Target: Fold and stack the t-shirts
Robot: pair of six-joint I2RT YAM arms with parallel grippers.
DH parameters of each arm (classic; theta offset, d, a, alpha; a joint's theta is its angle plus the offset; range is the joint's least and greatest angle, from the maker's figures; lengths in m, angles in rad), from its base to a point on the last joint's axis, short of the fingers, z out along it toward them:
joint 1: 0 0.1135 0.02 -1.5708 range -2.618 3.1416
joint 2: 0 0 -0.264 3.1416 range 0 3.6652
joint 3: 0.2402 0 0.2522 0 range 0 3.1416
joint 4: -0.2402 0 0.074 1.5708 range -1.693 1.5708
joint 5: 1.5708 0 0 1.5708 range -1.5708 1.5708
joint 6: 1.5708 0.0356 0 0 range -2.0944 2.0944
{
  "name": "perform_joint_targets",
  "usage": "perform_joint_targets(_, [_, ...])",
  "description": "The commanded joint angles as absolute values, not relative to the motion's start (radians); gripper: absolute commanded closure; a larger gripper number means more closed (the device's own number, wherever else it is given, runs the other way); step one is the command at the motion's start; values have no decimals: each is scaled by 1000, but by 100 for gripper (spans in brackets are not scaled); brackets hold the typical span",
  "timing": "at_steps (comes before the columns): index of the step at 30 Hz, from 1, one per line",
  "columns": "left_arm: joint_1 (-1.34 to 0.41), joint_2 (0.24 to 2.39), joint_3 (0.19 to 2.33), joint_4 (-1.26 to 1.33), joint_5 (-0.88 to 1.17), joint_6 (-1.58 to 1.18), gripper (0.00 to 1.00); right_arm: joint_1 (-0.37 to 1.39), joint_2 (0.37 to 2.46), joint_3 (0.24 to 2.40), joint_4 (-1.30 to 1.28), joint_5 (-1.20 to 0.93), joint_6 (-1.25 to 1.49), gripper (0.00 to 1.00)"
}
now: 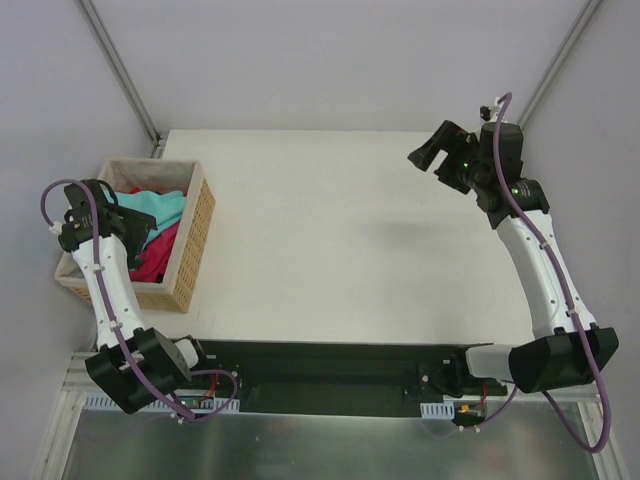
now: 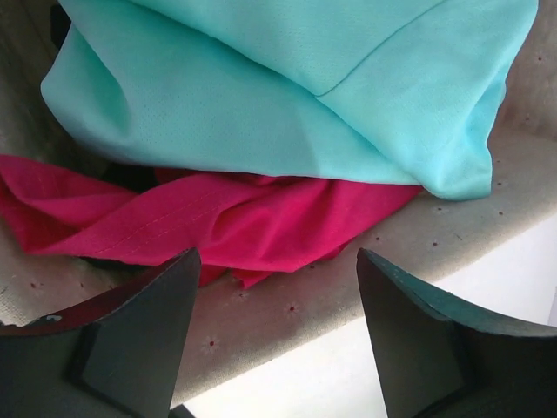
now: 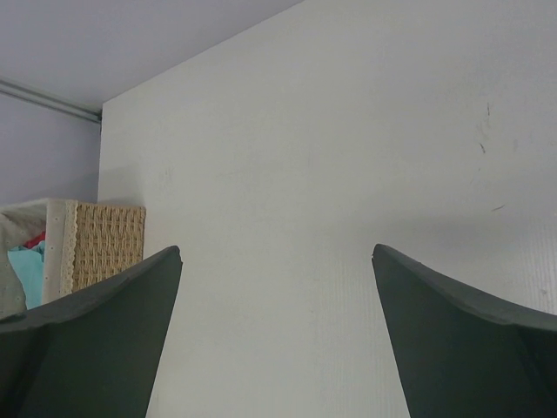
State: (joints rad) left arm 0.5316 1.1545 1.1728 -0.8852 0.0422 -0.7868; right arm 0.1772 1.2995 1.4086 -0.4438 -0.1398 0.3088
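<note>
A light teal t-shirt [image 1: 160,206] and a crimson-magenta t-shirt [image 1: 155,252] lie crumpled in the wicker basket [image 1: 190,245] at the table's left edge. A red t-shirt I cannot tell apart. My left gripper [image 1: 128,222] hangs open and empty over the basket. In the left wrist view [image 2: 277,261] it is just short of the magenta shirt [image 2: 218,218], which lies under the teal shirt [image 2: 287,96]. My right gripper [image 1: 432,150] is open and empty, raised above the table's far right; it also shows in the right wrist view [image 3: 277,252].
The basket has a pale flowered lining [image 2: 348,287]. The white table [image 1: 340,240] spreads between the arms. The right wrist view shows the basket [image 3: 104,244] far across the table [image 3: 348,174]. Grey walls stand behind and beside.
</note>
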Motion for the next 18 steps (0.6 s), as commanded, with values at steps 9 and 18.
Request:
perform_joint_targets(9, [537,1029,1098,-888,-127,-979,28,184,1241,1419,-511,-134,301,4])
perform_joint_targets(18, [537,1130,1088,-896,-118,-1003,31,183,1258,1411,-502,-141,321,4])
